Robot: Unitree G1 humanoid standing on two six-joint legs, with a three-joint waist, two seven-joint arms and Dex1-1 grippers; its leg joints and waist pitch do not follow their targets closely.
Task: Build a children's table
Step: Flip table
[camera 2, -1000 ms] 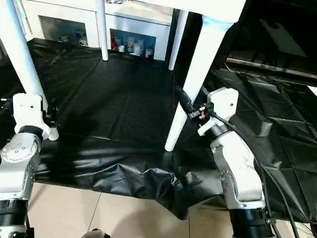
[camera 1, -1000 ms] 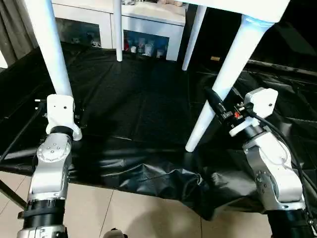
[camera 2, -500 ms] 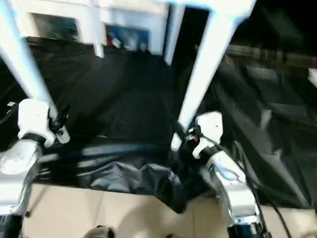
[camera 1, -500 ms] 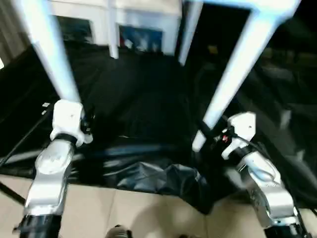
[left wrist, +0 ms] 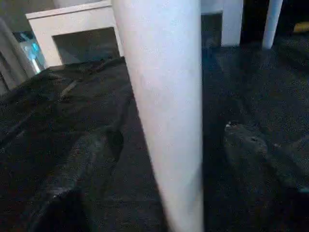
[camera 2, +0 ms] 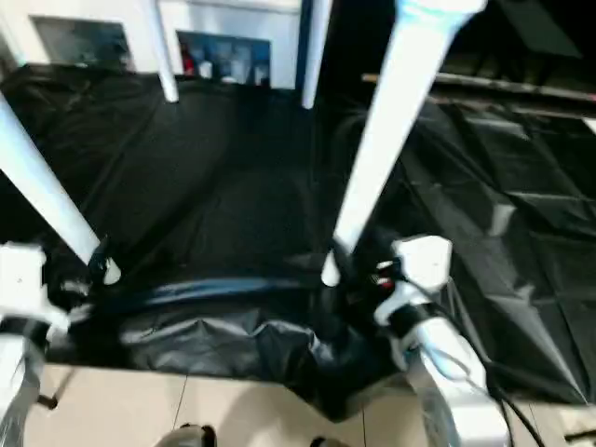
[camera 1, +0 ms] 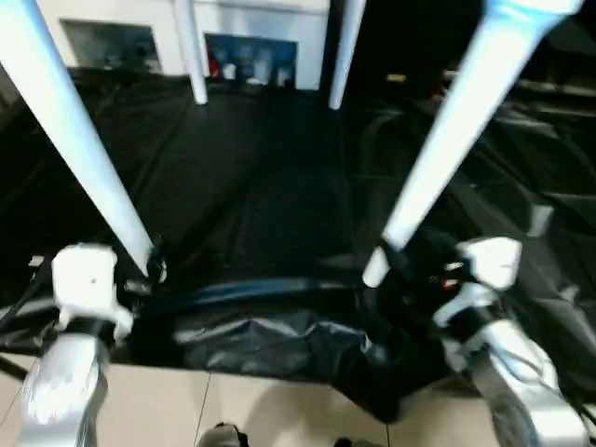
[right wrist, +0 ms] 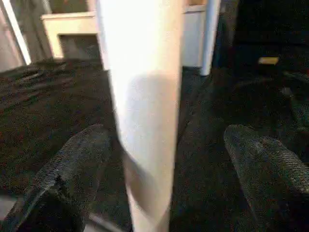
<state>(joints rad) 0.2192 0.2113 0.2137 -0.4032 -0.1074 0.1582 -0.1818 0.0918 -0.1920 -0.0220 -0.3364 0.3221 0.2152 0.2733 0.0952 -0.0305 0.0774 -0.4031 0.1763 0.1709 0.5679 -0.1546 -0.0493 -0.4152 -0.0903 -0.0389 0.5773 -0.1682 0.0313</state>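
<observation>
Right wrist view: leg (right wrist: 145,121) between spread fingers (right wrist: 72,169) (apparently untouched).

White table legs (camera 1: 442,140), black sheet (camera 1: 261,186), black textured claw fingers (right wrist: 72,169), white cabinet (left wrist: 72,19).

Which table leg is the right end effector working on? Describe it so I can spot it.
On the black plastic sheet, four white tubular table legs stand. Yours is the near leg on the robot's right, slanting down toward the right end effector, whose black fingers flank it, spread apart.

Head stereo pair looks down; wrist cameras close on table legs (left wrist: 164,121).
</observation>
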